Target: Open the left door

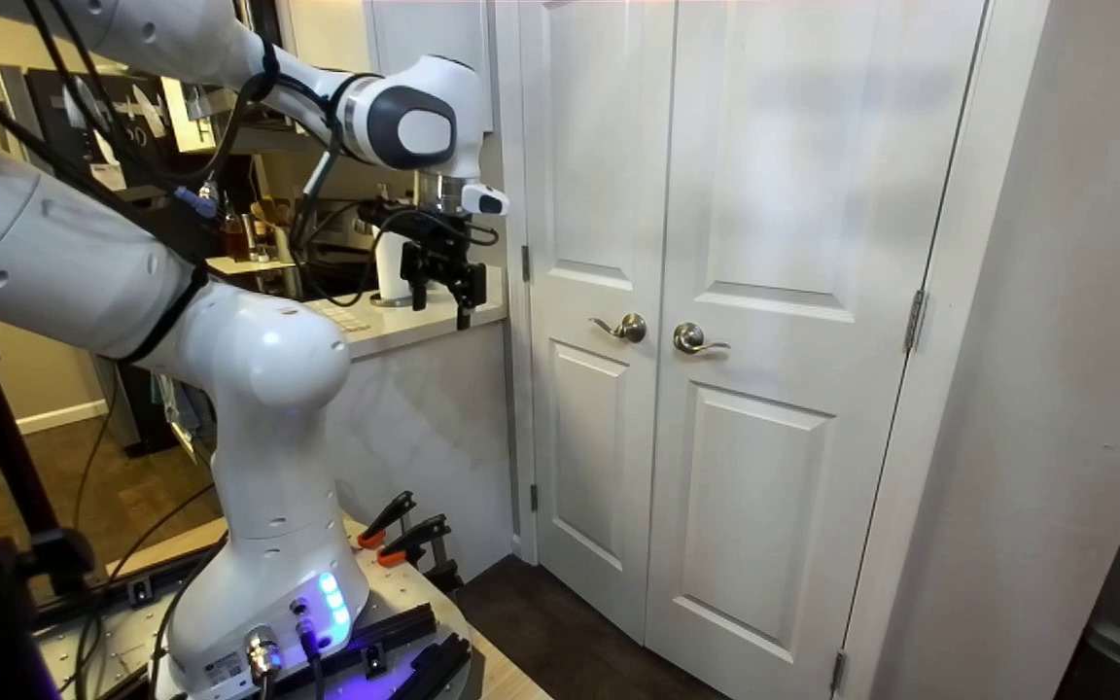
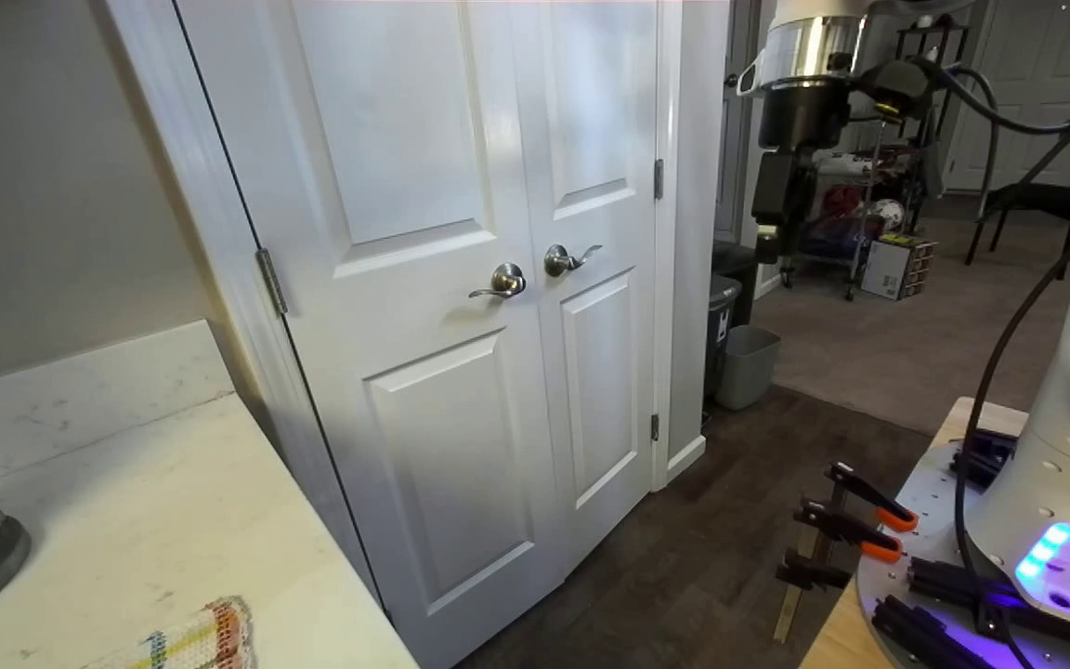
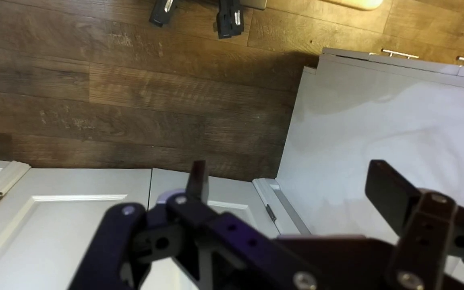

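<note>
Because the handle (image 1: 624, 328) of the left door (image 1: 587, 282) is curved, the gripper (image 3: 288, 173), spread and empty, could slip from it.

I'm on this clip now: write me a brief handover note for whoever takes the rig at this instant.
Tool: open, holding nothing, pointing down, apart from the lever handle in both exterior views.
Left door: shut, beside the equally shut right door; its handle sits near its right edge.
Done: no opening yet.
Left: bring the tool to that handle, probably press the lever down, then ease the door open, likely outward, since its hinge shows on this side.
</note>
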You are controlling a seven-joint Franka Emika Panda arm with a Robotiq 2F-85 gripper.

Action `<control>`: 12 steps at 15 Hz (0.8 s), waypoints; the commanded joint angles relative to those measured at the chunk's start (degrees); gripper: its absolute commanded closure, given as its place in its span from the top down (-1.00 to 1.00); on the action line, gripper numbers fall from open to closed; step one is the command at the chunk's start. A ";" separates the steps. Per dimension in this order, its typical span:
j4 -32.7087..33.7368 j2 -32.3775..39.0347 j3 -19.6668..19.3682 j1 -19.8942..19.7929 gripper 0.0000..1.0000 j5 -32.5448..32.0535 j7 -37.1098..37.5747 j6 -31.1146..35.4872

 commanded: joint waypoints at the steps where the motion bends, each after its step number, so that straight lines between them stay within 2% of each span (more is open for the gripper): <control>1: 4.84 8.73 2.18 -1.53 1.00 -2.37 -0.28 2.76; 8: 17.51 28.80 5.47 -1.24 1.00 -5.60 1.02 13.60; 12: 25.22 37.66 6.67 -1.42 1.00 -6.86 1.23 14.90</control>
